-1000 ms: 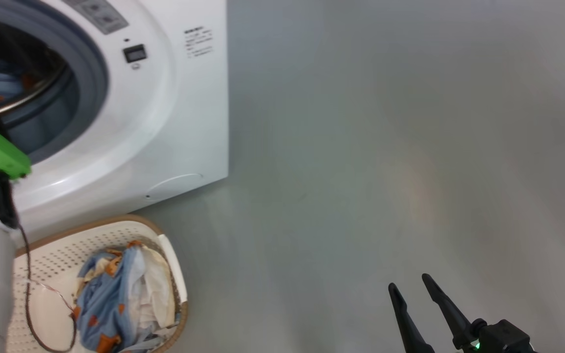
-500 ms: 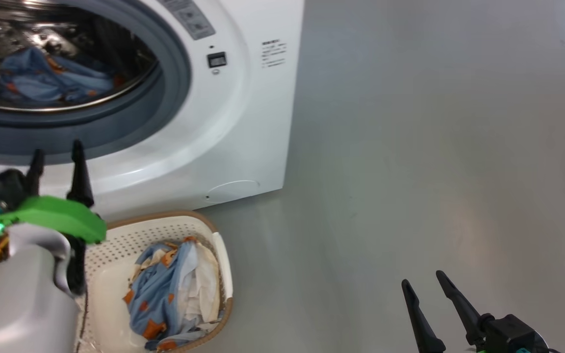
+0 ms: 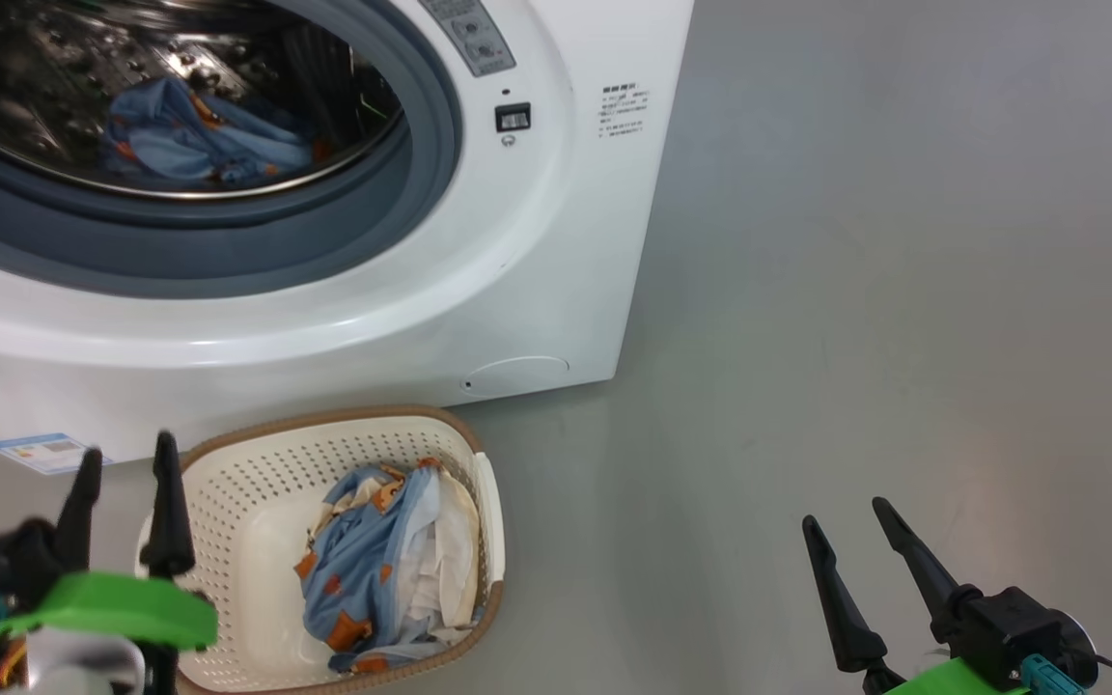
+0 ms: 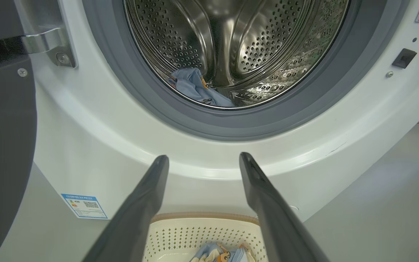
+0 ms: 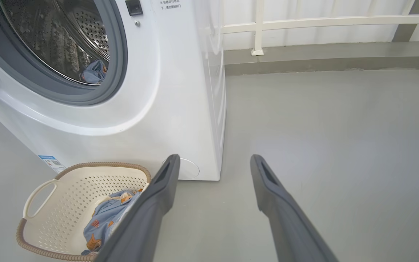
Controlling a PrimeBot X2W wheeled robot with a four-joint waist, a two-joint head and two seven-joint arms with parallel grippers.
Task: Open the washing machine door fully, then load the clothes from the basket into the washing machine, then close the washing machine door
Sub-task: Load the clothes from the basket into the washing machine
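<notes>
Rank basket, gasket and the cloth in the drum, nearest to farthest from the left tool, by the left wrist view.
1. Basket, just below the left tool.
2. Gasket, farther ahead, around the drum mouth.
3. Cloth, deepest, inside the drum.

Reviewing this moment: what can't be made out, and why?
Washing machine door: left wrist view, cut off by the left edge; how far open, unclear.
Clothes in the basket: head view, bunched together; piece count unclear.
Blue label: left wrist view, print too small.
Cloth in the drum: left wrist view, gasket hides its lower part.
</notes>
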